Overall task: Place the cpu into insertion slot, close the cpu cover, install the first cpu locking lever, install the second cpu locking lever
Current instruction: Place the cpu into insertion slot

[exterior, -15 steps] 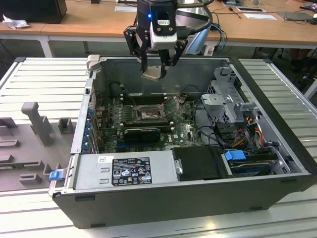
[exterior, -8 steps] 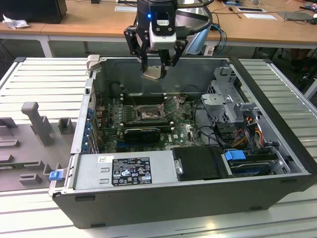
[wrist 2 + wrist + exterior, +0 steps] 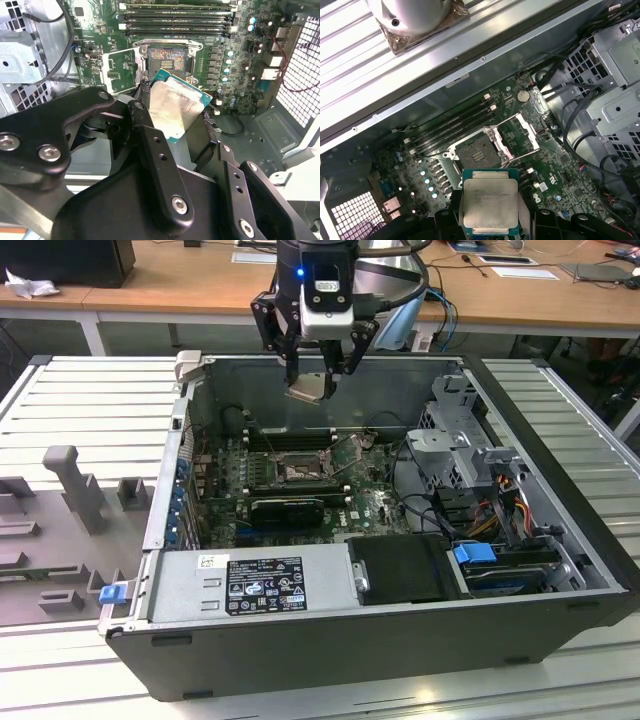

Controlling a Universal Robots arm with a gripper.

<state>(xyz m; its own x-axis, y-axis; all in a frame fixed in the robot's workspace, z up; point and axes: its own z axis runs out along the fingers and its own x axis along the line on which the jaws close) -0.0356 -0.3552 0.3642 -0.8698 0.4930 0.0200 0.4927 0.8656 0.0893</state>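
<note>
One open computer case [image 3: 380, 650] holds the motherboard [image 3: 370, 505], where the insertion slot [image 3: 476, 151] lies bare with its cpu cover [image 3: 522, 131] swung up. Our gripper [image 3: 312, 388] pinches the cpu [image 3: 489, 202] well above. We need it level, squared to the slot, and lowered straight; its keying notches are perhaps there, but we cannot make them out.

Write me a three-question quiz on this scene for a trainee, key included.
1. True or false: the cpu sits in the insertion slot.
2. The cpu cover is: A) shut over the slot; B) swung open beside the slot; C) lying on top of the cpu.
3. Fill in: the hand, above the open computer case, is shut on the ____.
Key: 1 false; 2 B; 3 cpu.
</note>
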